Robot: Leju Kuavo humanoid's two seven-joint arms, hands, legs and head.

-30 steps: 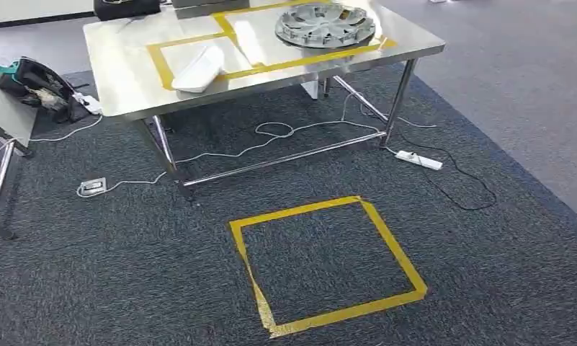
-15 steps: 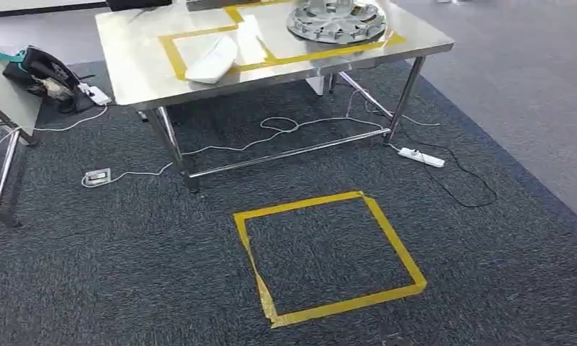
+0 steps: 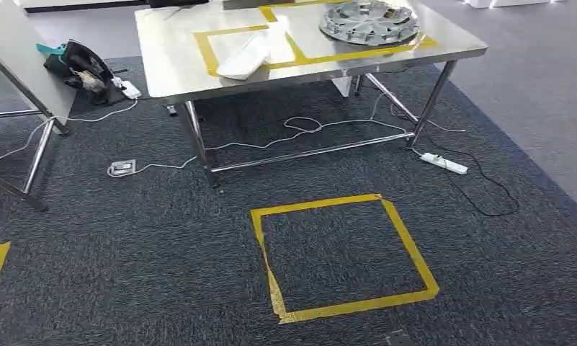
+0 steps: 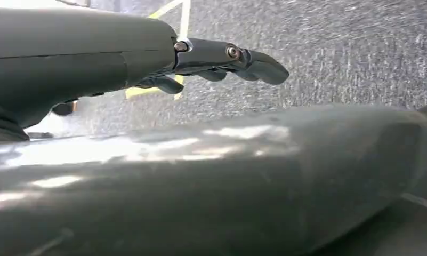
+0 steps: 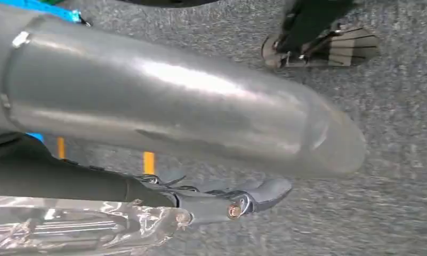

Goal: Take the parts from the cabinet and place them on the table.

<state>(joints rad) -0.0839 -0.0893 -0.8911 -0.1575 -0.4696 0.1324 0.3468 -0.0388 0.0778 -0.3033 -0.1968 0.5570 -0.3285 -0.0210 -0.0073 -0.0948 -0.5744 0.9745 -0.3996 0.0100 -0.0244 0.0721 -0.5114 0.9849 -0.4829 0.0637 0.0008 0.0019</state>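
The whole view has swung leftward as the robot turns, likely heading for the cabinet: wheel cover [image 3: 369, 21] and white part [image 3: 245, 61] lie on the far tabletop [image 3: 177, 68], the left hand [image 4: 222, 61] hangs loose and empty, and I cannot tell the right hand's [image 5: 227, 200] grip beside crinkled plastic [image 5: 83, 229].

Table [image 3: 170, 65] front partly taken — white part [image 3: 243, 60] and wheel cover [image 3: 369, 20] crowd its taped bays.

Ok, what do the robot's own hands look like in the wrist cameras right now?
Left hand: dark grey fingers with rounded tips and small metal pivot pins, behind a smooth grey cover. Right hand: the same dark fingers, a brass-coloured pin showing, below a glossy silver-grey rounded cover.
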